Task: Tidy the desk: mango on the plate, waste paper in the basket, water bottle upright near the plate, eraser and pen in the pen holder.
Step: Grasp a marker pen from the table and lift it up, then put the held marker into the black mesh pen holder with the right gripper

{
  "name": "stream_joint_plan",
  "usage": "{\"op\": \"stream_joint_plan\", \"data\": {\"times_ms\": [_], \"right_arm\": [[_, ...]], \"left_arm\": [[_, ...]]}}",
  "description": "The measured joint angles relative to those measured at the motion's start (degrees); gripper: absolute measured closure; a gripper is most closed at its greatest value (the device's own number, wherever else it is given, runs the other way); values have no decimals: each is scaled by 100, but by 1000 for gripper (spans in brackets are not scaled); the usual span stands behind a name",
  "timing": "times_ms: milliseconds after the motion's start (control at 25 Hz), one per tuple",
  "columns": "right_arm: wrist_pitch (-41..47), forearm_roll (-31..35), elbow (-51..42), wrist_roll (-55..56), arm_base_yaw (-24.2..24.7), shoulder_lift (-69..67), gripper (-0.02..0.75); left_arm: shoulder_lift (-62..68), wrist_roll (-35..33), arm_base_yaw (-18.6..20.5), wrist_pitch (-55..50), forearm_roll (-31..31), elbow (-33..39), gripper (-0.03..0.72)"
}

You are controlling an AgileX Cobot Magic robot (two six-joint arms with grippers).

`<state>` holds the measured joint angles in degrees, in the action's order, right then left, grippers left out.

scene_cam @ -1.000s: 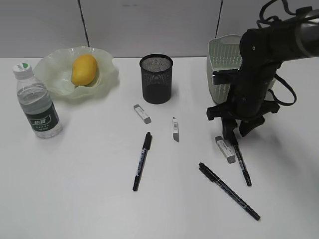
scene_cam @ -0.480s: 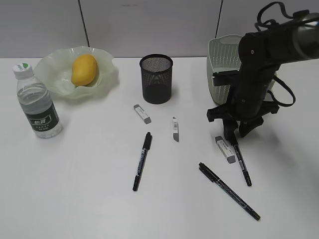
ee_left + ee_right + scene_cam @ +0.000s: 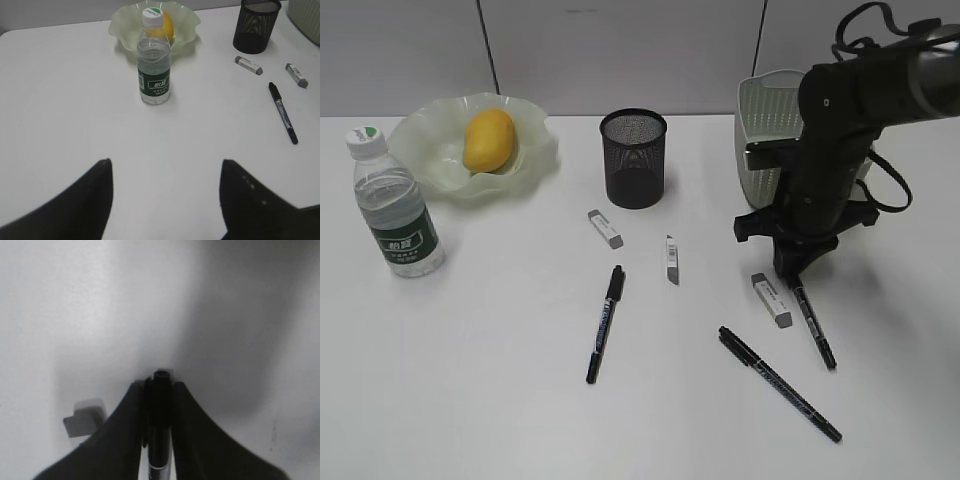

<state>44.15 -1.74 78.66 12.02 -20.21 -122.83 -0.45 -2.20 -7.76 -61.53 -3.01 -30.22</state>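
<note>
My right gripper (image 3: 795,272) is down at the desk (image 3: 500,400) in front of the basket (image 3: 765,125), shut on the top end of a black pen (image 3: 816,328). The right wrist view shows the pen (image 3: 160,415) pinched between the fingers, gripper (image 3: 160,382). An eraser (image 3: 771,299) lies just left of it. My left gripper (image 3: 165,167) is open and empty above bare desk. The mango (image 3: 488,138) lies in the plate (image 3: 430,145). The water bottle (image 3: 395,205) stands upright beside the plate. The pen holder (image 3: 634,158) stands mid-back. The waste paper is out of view.
Two more erasers (image 3: 605,228) (image 3: 671,259) lie in front of the pen holder. Two more black pens (image 3: 605,322) (image 3: 778,383) lie on the front half of the desk. The left wrist view shows the bottle (image 3: 154,75) and a pen (image 3: 283,112).
My right gripper's fingers have closed on the pen's top end. The pen's lower end has swung slightly to the right. Nothing else has moved.
</note>
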Motion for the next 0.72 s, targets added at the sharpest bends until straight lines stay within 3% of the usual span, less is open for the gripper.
{"op": "stream_joint_plan", "data": {"times_ms": [360,720], "right_arm": [[-513,131,0,13,-299,1720,598],[-2903,238,458,-200,-355,2236,598]], "left_arm": [[0,4,0,0,-6,0,183],[0,4,0,0,-10,0,187]]}}
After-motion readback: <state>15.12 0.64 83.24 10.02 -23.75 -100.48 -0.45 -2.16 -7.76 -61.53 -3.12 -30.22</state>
